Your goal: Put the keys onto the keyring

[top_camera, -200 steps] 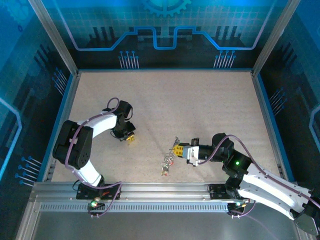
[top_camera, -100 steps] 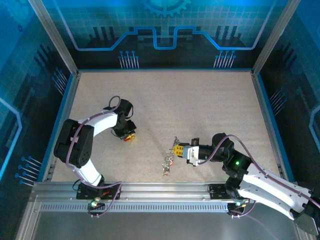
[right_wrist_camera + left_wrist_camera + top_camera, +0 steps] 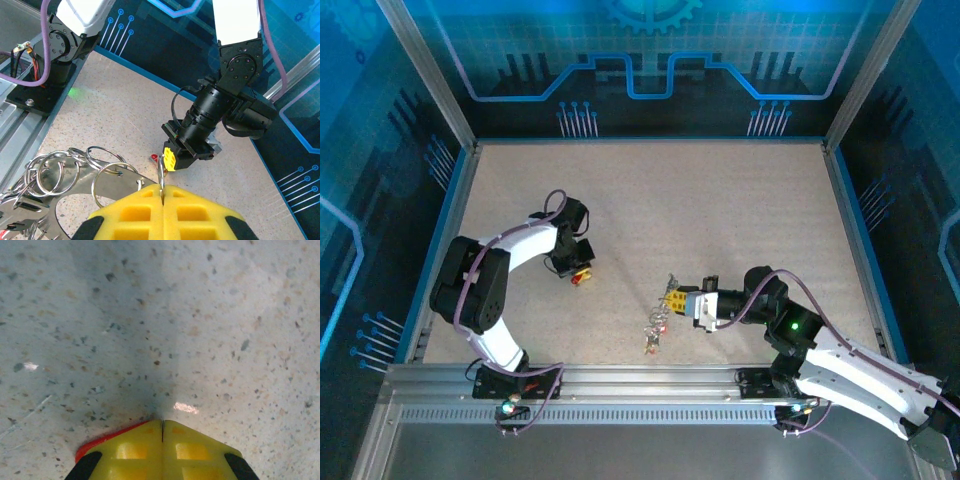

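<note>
Speckled beige worktop (image 3: 720,200), blue circuit-print walls (image 3: 640,60). Two arms. Left tool (image 3: 162,422): pads fully together, one red key (image 3: 107,439) touching a pad edge, can't tell if pinched. Right tool (image 3: 162,192) is clamped on a thin wire loop of the single keyring (image 3: 75,176), centre of worktop, near edge.

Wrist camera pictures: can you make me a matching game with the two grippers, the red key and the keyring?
Things:
1. left gripper
2. right gripper
3. red key
4. keyring

States:
A. jaws shut on a thin silver ring
B. a flat, silver plate with rings
C. jaws shut, nothing seen between them
D. pokes out beside the left gripper's tip

Pairs: 1-C, 2-A, 3-D, 4-B
</note>
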`<state>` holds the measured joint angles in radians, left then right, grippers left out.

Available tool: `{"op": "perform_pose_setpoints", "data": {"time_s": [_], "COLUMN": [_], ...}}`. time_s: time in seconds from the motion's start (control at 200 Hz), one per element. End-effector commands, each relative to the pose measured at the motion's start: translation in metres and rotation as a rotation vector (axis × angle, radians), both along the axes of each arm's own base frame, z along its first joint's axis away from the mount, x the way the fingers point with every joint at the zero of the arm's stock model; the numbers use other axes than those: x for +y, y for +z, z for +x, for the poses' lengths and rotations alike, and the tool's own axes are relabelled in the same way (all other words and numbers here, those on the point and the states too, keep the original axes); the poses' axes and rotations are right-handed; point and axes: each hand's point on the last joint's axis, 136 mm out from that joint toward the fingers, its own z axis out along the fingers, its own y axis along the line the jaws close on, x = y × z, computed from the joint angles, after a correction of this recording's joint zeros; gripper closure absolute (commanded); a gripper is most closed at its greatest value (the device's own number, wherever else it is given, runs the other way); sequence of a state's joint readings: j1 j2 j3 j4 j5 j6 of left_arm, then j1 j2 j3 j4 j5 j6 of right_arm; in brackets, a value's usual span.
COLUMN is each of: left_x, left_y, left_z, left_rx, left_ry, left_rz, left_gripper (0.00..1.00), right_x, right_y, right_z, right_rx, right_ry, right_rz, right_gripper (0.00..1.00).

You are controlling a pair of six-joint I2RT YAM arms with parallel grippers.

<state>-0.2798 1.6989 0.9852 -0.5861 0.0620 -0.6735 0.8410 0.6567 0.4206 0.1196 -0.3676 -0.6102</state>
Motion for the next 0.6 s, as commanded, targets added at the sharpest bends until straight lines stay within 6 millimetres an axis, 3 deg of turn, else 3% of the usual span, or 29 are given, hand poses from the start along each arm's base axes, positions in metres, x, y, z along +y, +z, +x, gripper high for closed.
{"op": "perform_pose_setpoints", "data": {"time_s": [0.0,0.135,0.215,0.38,0.475,0.59], "left_x": [-0.018,-0.024,-0.040,-0.094,-0.104,-0.114], "left_y": [0.029,0.079,0.115,0.192,0.211,0.218], "left_z": [0.003,0.011,0.011,-0.032,-0.051,-0.073], "left_rx": [-0.123,-0.343,-0.513,-0.913,-1.047,-1.165], "left_ry": [-0.147,-0.262,-0.391,-0.813,-0.966,-1.161], "left_rz": [-0.090,-0.110,-0.182,-0.354,-0.313,-0.338], "left_gripper": [1.00,1.00,1.00,1.00,1.00,1.00], "right_x": [-0.001,-0.003,-0.004,-0.004,-0.003,-0.003], "right_y": [0.028,0.030,0.030,0.032,0.032,0.030], "right_z": [0.002,0.006,0.008,0.010,0.008,0.006], "right_rx": [-0.039,-0.034,-0.031,-0.002,0.021,0.035], "right_ry": [-0.004,-0.033,-0.044,-0.054,-0.037,-0.029], "right_rz": [0.059,0.066,0.064,0.087,0.100,0.108], "right_gripper": [1.00,1.00,1.00,1.00,1.00,1.00]}}
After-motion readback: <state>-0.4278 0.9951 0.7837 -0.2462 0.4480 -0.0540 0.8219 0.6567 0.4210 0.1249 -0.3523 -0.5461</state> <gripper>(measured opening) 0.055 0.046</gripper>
